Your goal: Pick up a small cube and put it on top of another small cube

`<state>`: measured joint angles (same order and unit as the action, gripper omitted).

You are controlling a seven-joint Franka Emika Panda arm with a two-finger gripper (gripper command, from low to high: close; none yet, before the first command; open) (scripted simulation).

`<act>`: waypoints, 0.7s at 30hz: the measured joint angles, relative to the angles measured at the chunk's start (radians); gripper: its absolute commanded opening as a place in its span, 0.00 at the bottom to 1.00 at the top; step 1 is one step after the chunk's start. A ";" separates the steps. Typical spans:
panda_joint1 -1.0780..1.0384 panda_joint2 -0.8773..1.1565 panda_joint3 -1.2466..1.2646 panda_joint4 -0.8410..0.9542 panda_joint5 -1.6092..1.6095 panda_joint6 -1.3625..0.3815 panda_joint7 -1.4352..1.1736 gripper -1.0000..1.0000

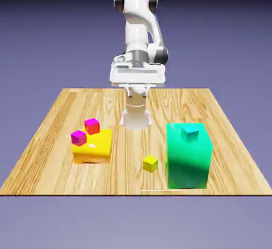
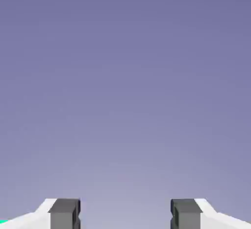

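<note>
Blue-violet backdrop (image 1: 228, 46) fills the room side, darkening to black along the top of the exterior view. Light wood-grain table (image 1: 130, 173) spans the lower part. White arm (image 1: 137, 30) stands at its far edge, gripper (image 2: 125, 213) up above the tabletop, fingers well apart, holding nothing; hand view shows just backdrop between them, plus a sliver of green at the bottom left corner. Tall green block (image 1: 187, 160) on the exterior view's right, teal cube (image 1: 189, 132) at its top. Flat yellow-orange block (image 1: 92, 152), glossy, on the exterior view's left. Red cube (image 1: 92, 127) with magenta top by its far edge, magenta cube (image 1: 78, 138) by its left side; can't tell whether either rests on it. Small yellow cube (image 1: 150, 164) on the wood between the two blocks, nearer the green one. Thin pale strip (image 1: 159, 191) by the near edge.
</note>
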<state>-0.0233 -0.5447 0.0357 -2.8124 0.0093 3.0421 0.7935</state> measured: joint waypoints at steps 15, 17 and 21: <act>-0.439 0.314 0.444 -0.029 0.116 0.063 0.652 0.50; -0.498 0.356 0.503 -0.033 0.131 0.071 0.739 0.50; -0.615 0.440 0.621 -0.041 0.162 0.088 0.913 0.50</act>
<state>-0.6383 -0.1051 0.6568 -2.8535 0.1711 3.1302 1.7067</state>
